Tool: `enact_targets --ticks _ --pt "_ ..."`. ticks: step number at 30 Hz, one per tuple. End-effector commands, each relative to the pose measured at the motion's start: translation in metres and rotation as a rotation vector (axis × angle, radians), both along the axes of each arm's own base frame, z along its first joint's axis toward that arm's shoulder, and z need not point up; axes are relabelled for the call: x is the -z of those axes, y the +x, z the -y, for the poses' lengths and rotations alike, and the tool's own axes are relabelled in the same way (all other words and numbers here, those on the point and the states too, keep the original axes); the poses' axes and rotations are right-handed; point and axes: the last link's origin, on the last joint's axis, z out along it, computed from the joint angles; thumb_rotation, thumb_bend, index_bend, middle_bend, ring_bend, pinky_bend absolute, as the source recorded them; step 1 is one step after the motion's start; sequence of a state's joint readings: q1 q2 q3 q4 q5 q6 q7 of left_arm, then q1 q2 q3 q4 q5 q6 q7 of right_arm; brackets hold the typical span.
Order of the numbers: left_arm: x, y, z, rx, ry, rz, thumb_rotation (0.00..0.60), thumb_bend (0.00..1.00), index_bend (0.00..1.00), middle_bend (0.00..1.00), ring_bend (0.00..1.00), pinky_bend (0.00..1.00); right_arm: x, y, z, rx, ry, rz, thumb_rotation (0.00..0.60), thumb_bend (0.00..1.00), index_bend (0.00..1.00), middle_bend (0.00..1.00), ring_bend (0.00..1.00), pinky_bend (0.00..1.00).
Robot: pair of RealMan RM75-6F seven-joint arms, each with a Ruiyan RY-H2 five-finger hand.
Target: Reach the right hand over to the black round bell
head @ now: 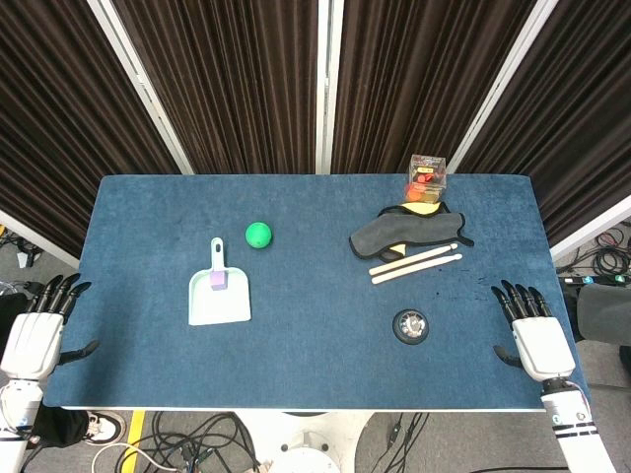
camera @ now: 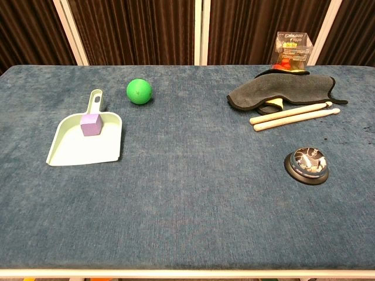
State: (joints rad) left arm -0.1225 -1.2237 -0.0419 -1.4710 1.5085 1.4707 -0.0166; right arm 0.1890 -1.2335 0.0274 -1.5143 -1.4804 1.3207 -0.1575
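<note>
cube (camera: 91,124) in dustpan (camera: 70,151), ball (camera: 139,91) behind

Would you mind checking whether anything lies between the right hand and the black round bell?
Nothing visible does. The right hand rests open at the table's right edge, and only bare blue tabletop separates it from the black round bell. The wooden sticks lie farther back, off that path.

Blue-carpeted bench (head: 296,365) with white edge, fills most of frame. Behind: dark pleated curtains (head: 237,79) split by white poles (head: 328,84). Below front edge: grey floor (head: 463,443), tangle of black cables (head: 197,439), strip of yellow tape (head: 128,439). More cables (head: 601,261) at right. Even overhead light, soft shadows.
</note>
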Motion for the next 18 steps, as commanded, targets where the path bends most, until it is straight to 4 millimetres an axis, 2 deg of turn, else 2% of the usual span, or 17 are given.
enact_targets --ticks 1,8,10,11,13,14,15,17,18 --pt "0.0000 0.0006 0.0002 0.003 -0.002 -0.004 0.600 0.09 0.15 0.07 0.01 0.17 0.0006 -0.0001 -0.0004 0.001 0.004 -0.001 0.600 0.10 0.00 0.00 0.00 0.00" --pt "-0.0003 0.0006 0.0002 0.007 0.001 -0.004 0.600 0.09 0.15 0.07 0.01 0.16 0.0005 0.0019 0.0003 -0.009 0.008 0.004 0.600 0.10 0.00 0.00 0.00 0.00" --pt "-0.0005 0.0010 -0.0003 0.006 0.002 0.001 0.600 0.09 0.15 0.07 0.01 0.16 0.0005 0.0023 0.0005 -0.012 0.008 0.009 0.600 0.15 0.00 0.00 0.00 0.00" --pt "-0.0005 0.0014 -0.0006 0.006 -0.001 0.002 0.600 0.09 0.15 0.07 0.01 0.16 0.0009 0.0027 0.0003 -0.013 0.012 0.014 0.600 0.23 0.00 0.00 0.00 0.00" --pt "-0.0010 0.0024 -0.0015 0.010 -0.004 -0.003 0.600 0.09 0.15 0.07 0.01 0.16 0.0018 0.0040 0.0001 -0.018 0.017 0.020 0.600 0.49 0.00 0.00 0.00 0.00" --pt "-0.0017 0.0029 -0.0020 0.014 -0.002 -0.005 0.600 0.09 0.15 0.07 0.01 0.16 0.0023 0.0046 0.0002 -0.022 0.019 0.021 0.600 0.70 0.00 0.00 0.00 0.00" --pt "-0.0021 0.0031 -0.0021 0.014 -0.002 -0.004 0.600 0.09 0.15 0.07 0.01 0.16 0.0034 0.0054 0.0004 -0.024 0.017 0.022 0.600 0.86 0.00 0.00 0.00 0.00" --pt "-0.0019 0.0030 -0.0008 0.009 -0.006 0.000 0.600 0.09 0.15 0.07 0.01 0.16 0.0059 0.0061 -0.0008 -0.021 0.013 0.022 0.600 0.99 0.00 0.02 0.00 0.00" --pt "-0.0017 0.0027 0.0002 0.007 -0.007 0.000 0.600 0.09 0.15 0.07 0.01 0.16 0.0064 0.0063 -0.0013 -0.022 0.010 0.020 0.600 1.00 0.00 0.04 0.00 0.00"
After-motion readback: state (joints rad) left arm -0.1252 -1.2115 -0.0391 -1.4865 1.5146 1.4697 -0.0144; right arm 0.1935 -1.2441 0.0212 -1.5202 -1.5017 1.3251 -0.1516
